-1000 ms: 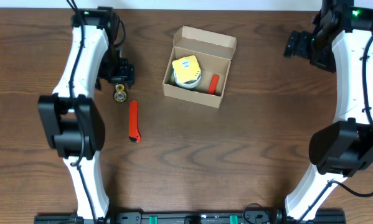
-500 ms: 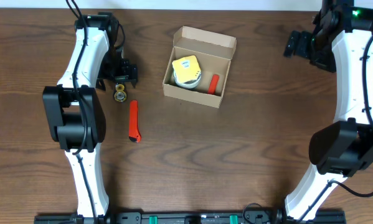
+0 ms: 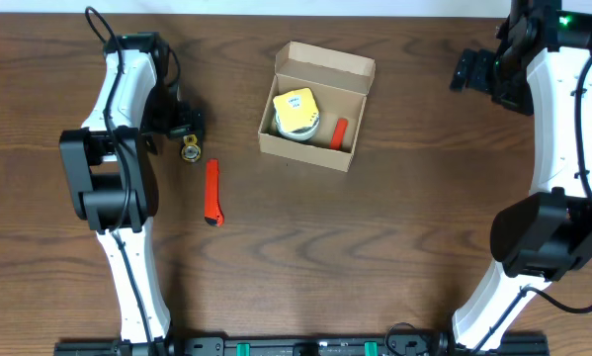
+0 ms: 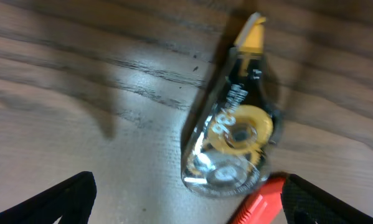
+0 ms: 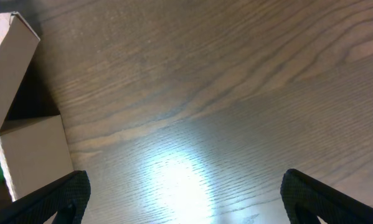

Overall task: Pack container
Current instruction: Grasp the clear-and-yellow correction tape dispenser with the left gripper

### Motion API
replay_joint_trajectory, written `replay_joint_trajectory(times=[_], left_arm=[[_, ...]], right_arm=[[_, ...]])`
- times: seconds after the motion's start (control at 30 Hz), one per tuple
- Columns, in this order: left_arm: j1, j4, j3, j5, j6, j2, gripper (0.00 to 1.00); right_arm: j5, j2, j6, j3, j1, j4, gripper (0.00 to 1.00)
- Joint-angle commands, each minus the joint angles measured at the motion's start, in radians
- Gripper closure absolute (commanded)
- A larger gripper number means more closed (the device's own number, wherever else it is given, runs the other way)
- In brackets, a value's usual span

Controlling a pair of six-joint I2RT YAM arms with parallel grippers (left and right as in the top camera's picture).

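- Shifted since the earlier frames: the left arm (image 3: 127,79) has swung toward the left edge, carrying the left gripper (image 3: 182,124) slightly leftward. The right arm (image 3: 557,109) is unchanged.
- Left gripper: fingers spread wide and grasping nothing. It hangs just on the far side of a clear tape dispenser (image 4: 233,124) with a yellow reel, which lies on the wooden table (image 3: 394,227).
- Orange-red cutter (image 3: 211,192): lies just near-right of the dispenser.
- Container (image 3: 320,158): brown cardboard box at far centre of the table, well apart from both grippers, with its flap lid (image 3: 330,61) open toward the far side.
- Container contents: a yellow-topped tape roll (image 3: 296,112) on the left and a small orange-red item (image 3: 340,132) on the right.
- Right gripper (image 3: 470,71): at far right, fingers wide apart and empty, above bare wood.
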Motion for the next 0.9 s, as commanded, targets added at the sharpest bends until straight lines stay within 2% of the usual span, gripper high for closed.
replay_joint_trajectory(times=[0.0, 0.27, 0.37, 0.43, 0.77, 0.87], left_arm=[[-0.007, -0.003, -0.007, 0.019, -0.005, 0.044, 0.04], [-0.014, 0.004, -0.008, 0.019, -0.004, 0.089, 0.04], [-0.014, 0.012, -0.008, 0.018, -0.004, 0.092, 0.00], [-0.014, 0.020, -0.008, 0.019, -0.004, 0.092, 0.08], [-0.014, 0.035, -0.008, 0.018, -0.004, 0.092, 0.20], [-0.014, 0.039, -0.008, 0.019, -0.004, 0.092, 0.27]], right_arm=[[0.000, 0.006, 0.013, -0.003, -0.001, -0.002, 0.01], [0.000, 0.006, 0.013, -0.003, -0.001, -0.002, 0.01], [0.000, 0.006, 0.013, -0.003, -0.001, -0.002, 0.01], [0.000, 0.006, 0.013, -0.003, -0.001, -0.001, 0.01], [0.000, 0.006, 0.013, -0.003, -0.001, 0.006, 0.01], [0.000, 0.006, 0.013, -0.003, -0.001, 0.008, 0.01]])
